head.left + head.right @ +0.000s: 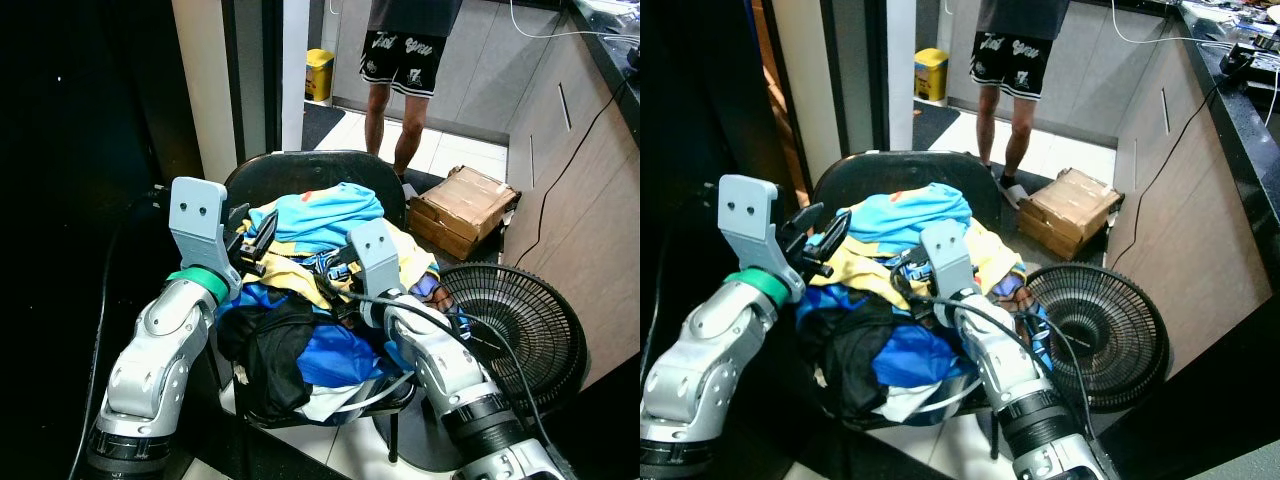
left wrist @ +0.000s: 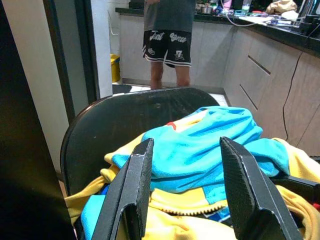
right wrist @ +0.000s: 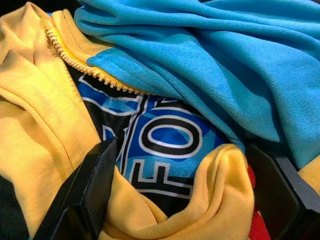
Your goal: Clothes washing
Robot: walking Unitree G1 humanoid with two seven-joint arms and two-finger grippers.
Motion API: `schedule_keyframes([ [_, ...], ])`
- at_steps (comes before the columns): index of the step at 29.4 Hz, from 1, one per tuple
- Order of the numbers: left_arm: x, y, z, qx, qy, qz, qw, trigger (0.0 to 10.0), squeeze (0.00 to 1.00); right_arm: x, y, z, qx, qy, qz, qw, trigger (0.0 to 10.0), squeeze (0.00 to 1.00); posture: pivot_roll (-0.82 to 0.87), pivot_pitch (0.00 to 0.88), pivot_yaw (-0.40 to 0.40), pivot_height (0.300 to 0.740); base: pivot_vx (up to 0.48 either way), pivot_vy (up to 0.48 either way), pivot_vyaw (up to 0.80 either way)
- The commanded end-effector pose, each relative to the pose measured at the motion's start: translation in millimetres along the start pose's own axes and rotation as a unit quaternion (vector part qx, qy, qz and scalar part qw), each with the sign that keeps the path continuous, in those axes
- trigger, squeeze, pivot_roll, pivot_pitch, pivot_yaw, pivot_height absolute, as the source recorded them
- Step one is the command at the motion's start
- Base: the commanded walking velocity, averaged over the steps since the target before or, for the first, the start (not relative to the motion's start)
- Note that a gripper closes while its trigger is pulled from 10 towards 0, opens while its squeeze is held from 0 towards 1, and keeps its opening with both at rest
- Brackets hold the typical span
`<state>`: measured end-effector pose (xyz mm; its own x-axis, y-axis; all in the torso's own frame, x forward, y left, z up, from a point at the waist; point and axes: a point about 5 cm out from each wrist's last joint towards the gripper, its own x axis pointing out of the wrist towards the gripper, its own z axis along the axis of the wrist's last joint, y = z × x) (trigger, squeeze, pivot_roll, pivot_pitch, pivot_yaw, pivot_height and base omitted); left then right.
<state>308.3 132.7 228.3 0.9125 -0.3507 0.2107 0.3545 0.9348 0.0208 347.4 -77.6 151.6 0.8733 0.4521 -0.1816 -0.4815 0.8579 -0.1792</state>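
Observation:
A heap of clothes (image 1: 300, 330) fills the seat of a black chair (image 1: 300, 168). On top lies a light blue and yellow zip jacket; under it are a blue printed shirt (image 3: 165, 140) and a black garment (image 1: 275, 360). My left gripper (image 2: 185, 150) is open at the left side of the heap, its fingers (image 2: 135, 185) pointing at the light blue part of the jacket. My right gripper (image 3: 182, 150) is open and pushed into the heap's front, with a yellow fold of the jacket and the printed shirt between its fingers (image 3: 97, 185).
A black fan (image 1: 515, 320) lies on the floor right of the chair, with a cardboard box (image 1: 465, 205) behind it. A person's legs (image 1: 395, 100) stand beyond, near a yellow bin (image 1: 320, 72). Cabinets (image 1: 570, 150) run along the right; a dark wall is left.

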Motion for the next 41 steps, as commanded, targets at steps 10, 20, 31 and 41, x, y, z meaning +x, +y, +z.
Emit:
schedule_keyframes([
  [10, 0.5, -4.2, -3, 0.009, 0.006, -0.014, 1.000, 10.0, 0.00, -7.4, 0.4, -32, -0.008, 0.055, 0.007, 0.998, 0.0, 0.00, 0.11, 0.035, 0.036, 0.740, 0.000, 0.000, 0.00],
  [20, 1.2, -5.1, -6, 0.008, 0.010, -0.012, 1.000, 10.0, 0.00, -9.5, -1.4, -32, 0.001, 0.053, 0.007, 0.999, 0.0, 0.00, 0.10, 0.043, 0.037, 0.740, 0.000, 0.000, 0.00],
  [31, 7.1, -4.9, -4, 0.003, -0.001, -0.004, 1.000, 10.0, 0.00, -9.1, -5.6, -5, 0.059, -0.011, 0.019, 0.998, 0.0, 0.00, 0.09, 0.032, 0.031, 0.740, 0.000, 0.000, 0.00],
  [41, 10.9, -0.6, -2, 0.003, -0.008, 0.005, 1.000, 10.0, 0.00, -13.6, -17.6, 62, 0.143, -0.134, 0.064, 0.978, 0.0, 0.00, 0.09, 0.010, 0.022, 0.740, 0.000, 0.000, 0.00],
])
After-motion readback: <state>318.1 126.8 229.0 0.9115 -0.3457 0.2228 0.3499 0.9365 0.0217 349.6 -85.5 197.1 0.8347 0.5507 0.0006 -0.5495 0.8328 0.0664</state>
